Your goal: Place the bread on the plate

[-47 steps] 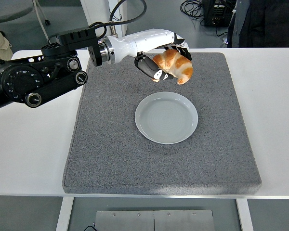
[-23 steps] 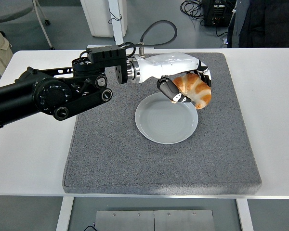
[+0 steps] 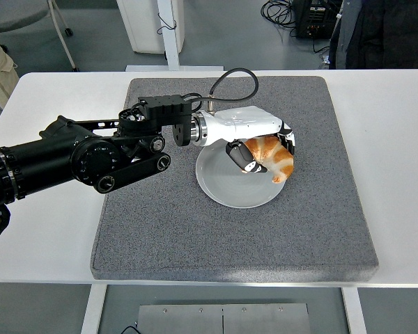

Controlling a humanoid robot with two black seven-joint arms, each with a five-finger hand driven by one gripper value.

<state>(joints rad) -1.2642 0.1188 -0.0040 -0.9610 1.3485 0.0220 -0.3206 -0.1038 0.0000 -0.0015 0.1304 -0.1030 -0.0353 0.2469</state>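
On a grey mat (image 3: pixel 230 236), the left hand (image 3: pixel 261 149) grips the bread (image 3: pixel 273 157) over the plate (image 3: pixel 226 184).

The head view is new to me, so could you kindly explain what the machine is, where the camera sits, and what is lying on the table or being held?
The camera sits high on the robot, looking forward and down over a white table. The black arm entering from the left is the robot's left arm; it ends in a white five-fingered left hand. That hand grips a golden croissant-like bread over the right part of a pale round plate. I cannot tell whether the bread touches the plate. The plate rests on a grey mat covering the table's middle. The right arm is out of view.
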